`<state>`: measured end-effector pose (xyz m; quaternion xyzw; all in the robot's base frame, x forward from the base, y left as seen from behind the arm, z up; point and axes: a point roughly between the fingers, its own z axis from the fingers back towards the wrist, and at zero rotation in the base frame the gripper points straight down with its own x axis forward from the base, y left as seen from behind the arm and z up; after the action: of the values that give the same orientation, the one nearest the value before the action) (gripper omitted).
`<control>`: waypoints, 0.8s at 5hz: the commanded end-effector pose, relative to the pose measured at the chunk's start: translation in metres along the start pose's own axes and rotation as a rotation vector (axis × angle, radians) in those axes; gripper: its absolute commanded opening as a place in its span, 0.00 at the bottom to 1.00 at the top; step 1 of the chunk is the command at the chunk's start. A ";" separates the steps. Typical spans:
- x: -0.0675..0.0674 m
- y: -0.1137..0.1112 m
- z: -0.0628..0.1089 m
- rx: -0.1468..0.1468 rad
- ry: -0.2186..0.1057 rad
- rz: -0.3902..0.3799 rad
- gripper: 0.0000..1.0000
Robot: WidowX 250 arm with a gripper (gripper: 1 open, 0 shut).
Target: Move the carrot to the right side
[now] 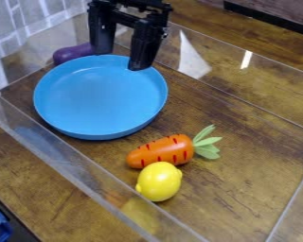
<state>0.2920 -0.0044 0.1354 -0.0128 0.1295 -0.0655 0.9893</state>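
Observation:
The orange toy carrot [167,150] lies on the wooden table with its light green leafy top pointing right, just past the near right rim of the blue plate [65,118]. My gripper [122,50] hangs open above the plate's far edge, well up and left of the carrot, with nothing between its black fingers [143,49].
A yellow lemon [158,181] sits directly in front of the carrot, touching or nearly touching it. A purple eggplant [73,53] lies behind the plate's far left rim. Clear plastic walls run along the front and right of the table.

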 end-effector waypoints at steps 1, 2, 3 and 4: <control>-0.006 0.003 0.026 -0.002 -0.092 0.014 1.00; -0.008 0.003 0.025 -0.008 -0.088 0.015 1.00; -0.009 0.005 0.024 -0.014 -0.080 0.018 1.00; -0.006 0.005 0.021 -0.011 -0.076 0.012 1.00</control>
<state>0.2914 -0.0017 0.1357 -0.0232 0.1310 -0.0608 0.9893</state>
